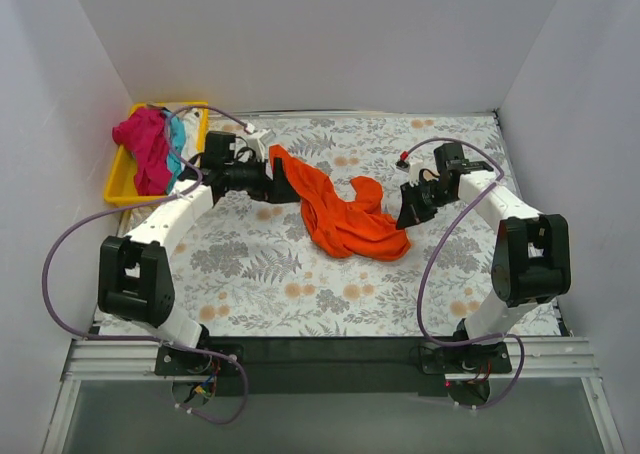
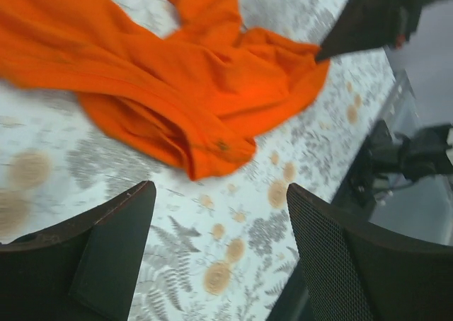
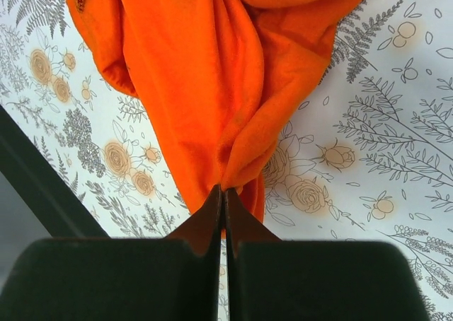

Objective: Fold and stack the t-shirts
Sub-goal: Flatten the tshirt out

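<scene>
Cloth lies crumpled mid-frame in the top view: the orange t-shirt (image 1: 340, 219) sprawls on the flowered tabletop (image 1: 300, 294), its long axis slanting from upper left to lower right. The left pincer (image 1: 282, 186) sits just beside the upper-left end and the right pincer (image 1: 408, 214) touches the lower-right corner, so each arm has its own end close by. At the upper left a yellow tray (image 1: 122, 192) holds a magenta t-shirt (image 1: 142, 149) and a teal t-shirt (image 1: 177, 134), and plain white walls close in on three sides. In the left wrist view the left pincer (image 2: 219, 254) is released, its dark fingers (image 2: 113, 250) wide apart over bare print with nothing between them. The orange t-shirt (image 2: 177, 73) fills the upper half of that frame, its nearest fold just ahead of the tips. In the right wrist view the right pincer (image 3: 224, 208) is clenched on a gathered edge of the orange t-shirt (image 3: 212, 73), which fans upward from the tips. A fresh grasp at the lower-left edge looks like the left arm's job.
</scene>
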`<state>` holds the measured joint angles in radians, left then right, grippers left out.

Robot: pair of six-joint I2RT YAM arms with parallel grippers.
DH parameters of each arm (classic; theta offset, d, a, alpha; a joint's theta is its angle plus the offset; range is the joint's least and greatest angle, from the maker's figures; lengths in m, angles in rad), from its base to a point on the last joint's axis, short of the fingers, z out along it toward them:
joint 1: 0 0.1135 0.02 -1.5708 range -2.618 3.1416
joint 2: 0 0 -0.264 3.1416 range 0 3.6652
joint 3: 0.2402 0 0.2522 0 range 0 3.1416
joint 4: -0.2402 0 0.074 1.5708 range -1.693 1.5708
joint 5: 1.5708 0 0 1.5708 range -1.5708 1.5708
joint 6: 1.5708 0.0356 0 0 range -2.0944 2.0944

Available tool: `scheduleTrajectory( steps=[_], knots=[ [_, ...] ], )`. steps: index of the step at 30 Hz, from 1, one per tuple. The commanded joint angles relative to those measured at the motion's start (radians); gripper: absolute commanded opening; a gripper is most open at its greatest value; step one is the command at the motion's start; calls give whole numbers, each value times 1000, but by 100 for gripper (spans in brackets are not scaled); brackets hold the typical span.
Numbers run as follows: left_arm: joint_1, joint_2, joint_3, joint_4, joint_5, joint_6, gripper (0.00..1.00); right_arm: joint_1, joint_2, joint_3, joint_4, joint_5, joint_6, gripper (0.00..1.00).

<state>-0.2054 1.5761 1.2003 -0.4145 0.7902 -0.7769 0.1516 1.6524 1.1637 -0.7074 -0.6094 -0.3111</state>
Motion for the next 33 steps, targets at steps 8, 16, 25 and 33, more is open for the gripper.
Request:
scheduleTrajectory(
  steps=[8, 16, 25, 33],
  knots=[
    [-238, 99, -150, 163, -34, -166, 74, -1, 1, 67, -3, -10, 27, 1],
    [-292, 217, -99, 194, -102, -225, 71, -3, 7, 80, -4, -4, 30, 1],
    [-292, 228, -87, 146, -134, -219, 66, -4, 12, 90, -6, 3, 29, 1],
    [-292, 160, -134, 69, -215, -202, 58, -6, 12, 82, -4, -1, 26, 1]
  ],
)
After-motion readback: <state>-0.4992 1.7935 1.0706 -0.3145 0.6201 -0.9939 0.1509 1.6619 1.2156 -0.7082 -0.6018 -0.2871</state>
